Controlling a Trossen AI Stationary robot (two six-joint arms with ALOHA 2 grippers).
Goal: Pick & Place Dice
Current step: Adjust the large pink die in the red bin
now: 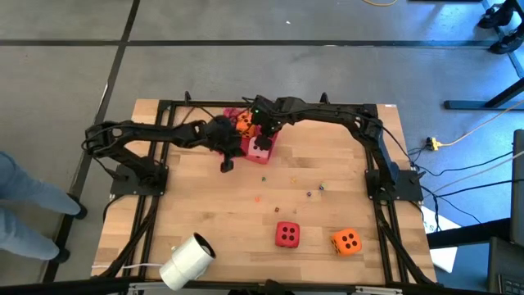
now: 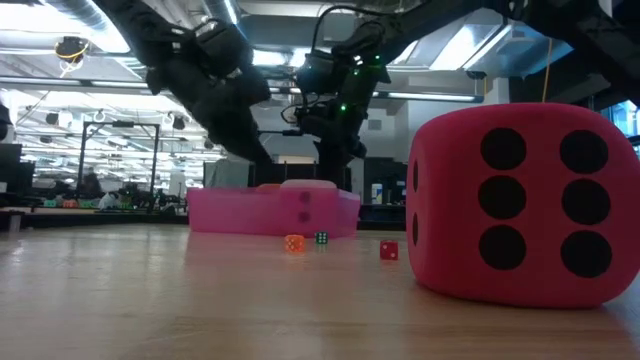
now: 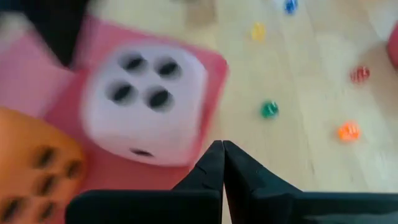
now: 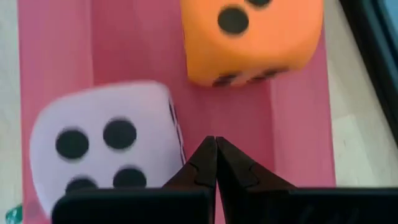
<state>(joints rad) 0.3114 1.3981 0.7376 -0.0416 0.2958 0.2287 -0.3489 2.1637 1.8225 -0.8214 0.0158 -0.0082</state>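
A flat pink tray [image 1: 237,113] lies at the table's far middle, holding one orange die [image 1: 244,123] and the pink die [image 1: 259,151]. My left gripper [image 3: 222,149] is shut and sits just over the tray's edge next to the pink die [image 3: 146,99]; the orange die [image 3: 31,174] is beside it. My right gripper [image 4: 216,146] is shut above the tray floor [image 4: 236,118], between the pink die [image 4: 106,146] and the orange die [image 4: 249,37]. The red die [image 1: 286,233] and second orange die [image 1: 346,242] rest on the table near its front edge.
Several tiny coloured dice [image 1: 309,193] are scattered on the wood between the tray and the front dice. A white roll [image 1: 188,260] lies at the near left edge. A person's leg [image 1: 24,205] stands left of the table. The red die [image 2: 520,200] fills the low view's right.
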